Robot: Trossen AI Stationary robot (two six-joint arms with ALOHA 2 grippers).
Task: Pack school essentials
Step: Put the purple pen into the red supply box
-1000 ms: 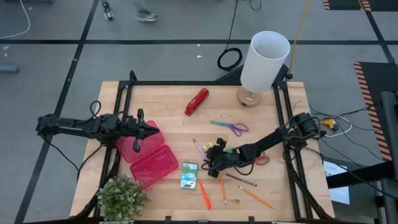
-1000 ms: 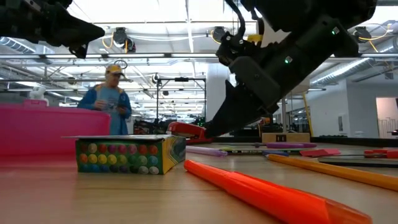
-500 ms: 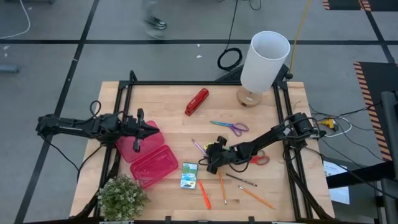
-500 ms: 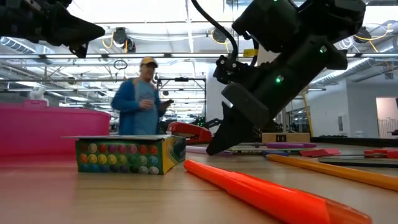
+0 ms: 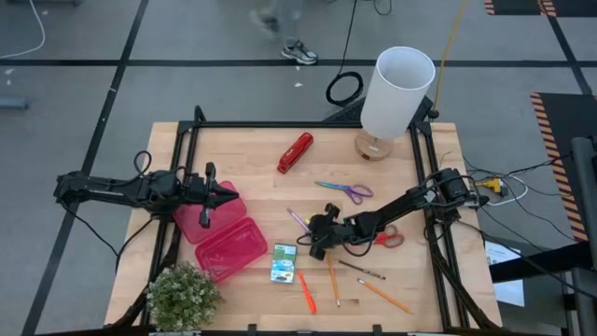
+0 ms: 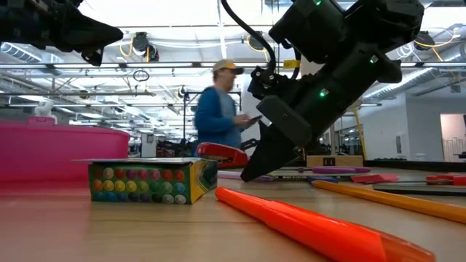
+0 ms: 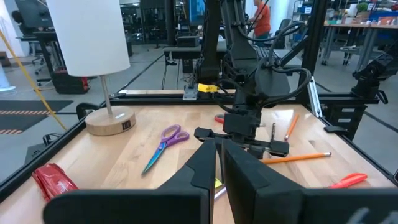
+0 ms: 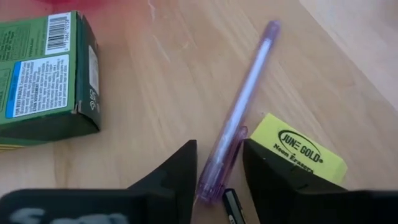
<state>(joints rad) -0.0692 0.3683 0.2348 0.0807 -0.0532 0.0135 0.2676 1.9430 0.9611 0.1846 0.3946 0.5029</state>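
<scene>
Right gripper straddles the purple pen at centre frame, fingers narrowly parted — the yellow eraser touching one finger could get dragged or block closure. Left gripper waits nearly closed.

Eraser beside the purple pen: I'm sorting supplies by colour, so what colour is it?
The eraser is yellow with dark print, clearest in the right wrist view.

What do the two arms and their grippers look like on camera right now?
Both arms are dark, slim and jointed, with black cables looped alongside. The left gripper and right gripper each have two flat, tapered black fingers. The right arm's wrist housing shows small green lights in the low view.
</scene>
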